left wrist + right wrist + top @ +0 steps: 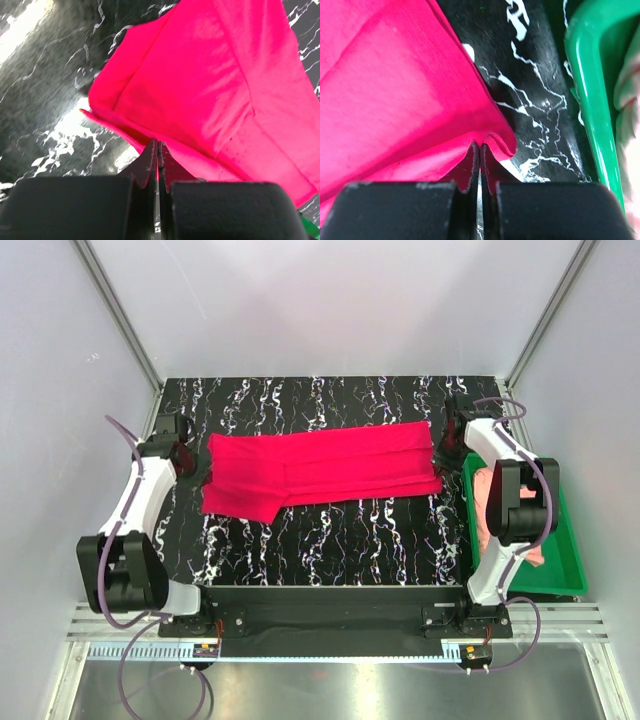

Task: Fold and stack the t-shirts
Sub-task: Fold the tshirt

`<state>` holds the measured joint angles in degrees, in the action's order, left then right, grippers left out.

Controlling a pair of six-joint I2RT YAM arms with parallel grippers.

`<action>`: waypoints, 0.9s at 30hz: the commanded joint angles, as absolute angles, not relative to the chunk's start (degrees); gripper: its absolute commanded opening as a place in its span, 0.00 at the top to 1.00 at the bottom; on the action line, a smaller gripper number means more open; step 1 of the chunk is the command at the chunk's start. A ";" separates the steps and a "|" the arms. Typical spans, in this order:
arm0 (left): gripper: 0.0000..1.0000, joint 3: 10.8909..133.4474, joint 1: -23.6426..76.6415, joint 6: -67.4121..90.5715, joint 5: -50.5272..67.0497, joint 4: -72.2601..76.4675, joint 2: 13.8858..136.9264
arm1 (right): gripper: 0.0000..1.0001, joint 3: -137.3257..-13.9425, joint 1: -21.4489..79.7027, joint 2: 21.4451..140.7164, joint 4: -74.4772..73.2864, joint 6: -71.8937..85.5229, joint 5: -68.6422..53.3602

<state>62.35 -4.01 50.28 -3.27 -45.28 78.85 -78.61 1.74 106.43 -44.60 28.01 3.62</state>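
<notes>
The crimson-red t-shirt (pixel 320 468) lies spread in a long band across the far half of the black marbled table (pixel 330 540). My left gripper (pixel 192 462) is shut on its left edge; in the left wrist view (pixel 159 146) the cloth (pixel 210 85) is pinched between the closed fingers. My right gripper (pixel 447 445) is shut on the shirt's right edge; in the right wrist view (pixel 481 147) the hem (pixel 395 100) bunches at the fingertips. The pale salmon-pink t-shirt (pixel 488 502) lies in the green tray, partly hidden by my right arm.
The green plastic tray (pixel 560 550) stands at the table's right edge; its rim (pixel 590 100) is close to my right gripper. White walls and metal frame posts enclose the table on the left, right and far side.
</notes>
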 commanded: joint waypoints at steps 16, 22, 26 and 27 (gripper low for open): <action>1.00 71.89 -6.50 48.08 -4.23 -42.98 87.01 | 0.97 -92.81 1.49 116.63 -48.08 25.66 4.57; 1.00 72.16 -6.50 48.08 -3.87 -42.01 89.03 | 0.97 -95.97 1.50 119.53 -48.69 25.49 4.13; 1.00 72.68 -6.50 48.07 -3.17 -41.22 90.61 | 0.97 -96.59 1.49 120.32 -48.78 25.58 4.39; 1.00 72.77 -6.50 48.08 -3.08 -41.13 90.62 | 0.97 -96.85 1.49 120.41 -48.78 25.49 4.66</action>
